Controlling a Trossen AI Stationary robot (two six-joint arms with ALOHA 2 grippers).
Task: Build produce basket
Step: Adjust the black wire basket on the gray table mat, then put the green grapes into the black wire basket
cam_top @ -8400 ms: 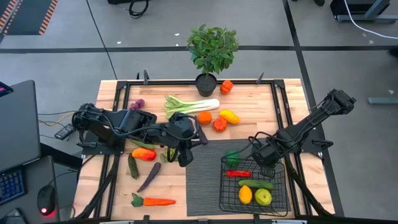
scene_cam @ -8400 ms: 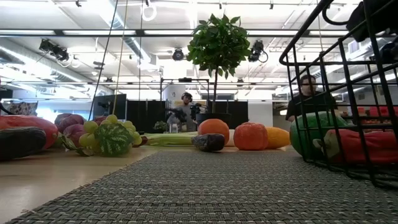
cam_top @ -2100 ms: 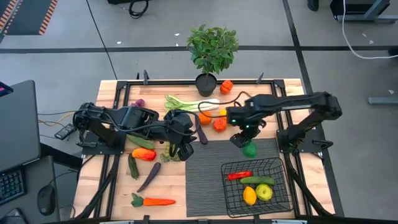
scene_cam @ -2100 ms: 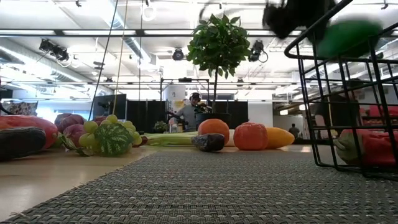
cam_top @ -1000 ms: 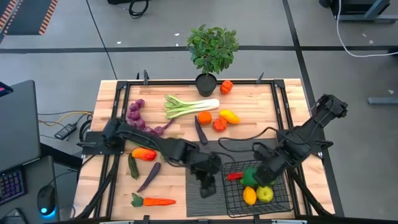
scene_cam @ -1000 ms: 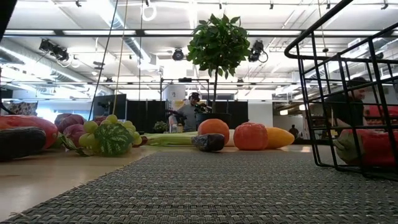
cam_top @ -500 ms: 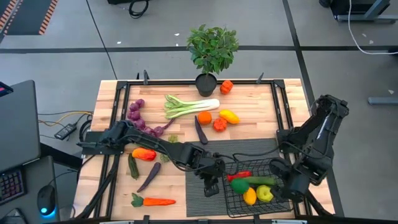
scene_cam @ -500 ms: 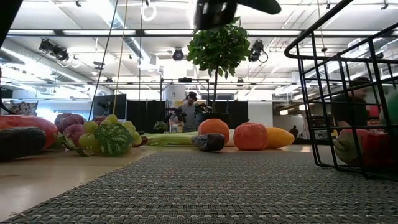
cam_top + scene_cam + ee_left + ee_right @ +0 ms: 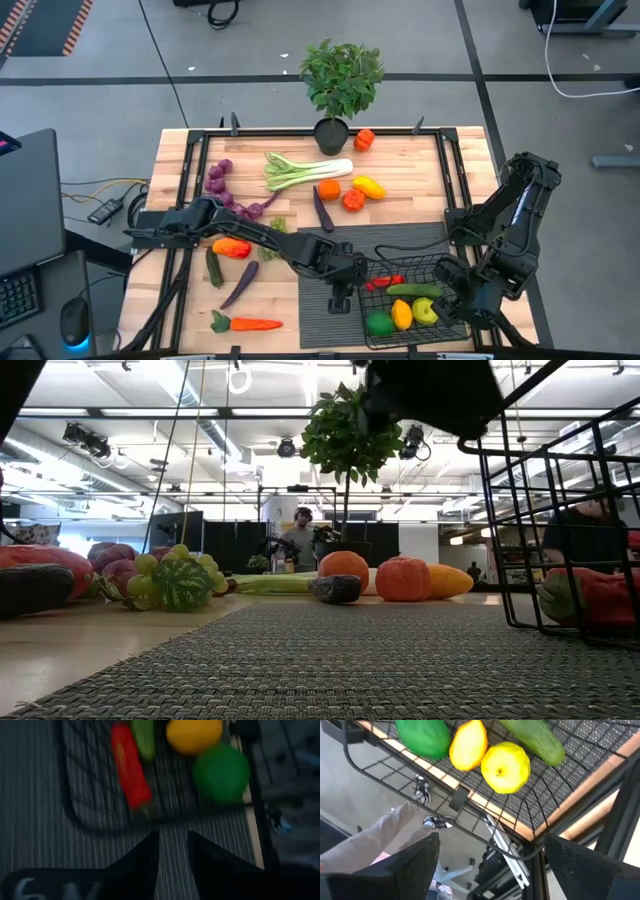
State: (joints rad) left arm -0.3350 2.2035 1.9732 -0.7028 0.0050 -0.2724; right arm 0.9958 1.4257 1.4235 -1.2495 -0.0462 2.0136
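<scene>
The wooden table (image 9: 180, 165) carries a dark ribbed mat (image 9: 325, 325) at its six o'clock, and the basket (image 9: 448, 262) sits on that mat toward five o'clock. Inside it lie a red pepper (image 9: 384, 283), a cucumber (image 9: 412, 291), a green round piece (image 9: 378, 323), a lemon (image 9: 402, 314) and a yellow-green apple (image 9: 426, 311). The rest of the produce is well apart: leek (image 9: 305, 169) near twelve, grapes (image 9: 218, 178) at ten, carrot (image 9: 247, 323) at seven.

My left gripper (image 9: 342, 290) hangs just beside the basket's nine o'clock wall, fingers (image 9: 137, 865) narrowly parted and empty (I judge I am there to steady the wire frame, though I cannot tell whether I touch it). My right gripper (image 9: 475, 303) sits at the basket's three o'clock edge, spread wide with nothing between its fingers (image 9: 417, 865), which fits having let the green piece go.

In the low view a dark arm (image 9: 425, 390) cuts across the top, and the basket's contents are mostly cropped. The left wrist view is blurred.
</scene>
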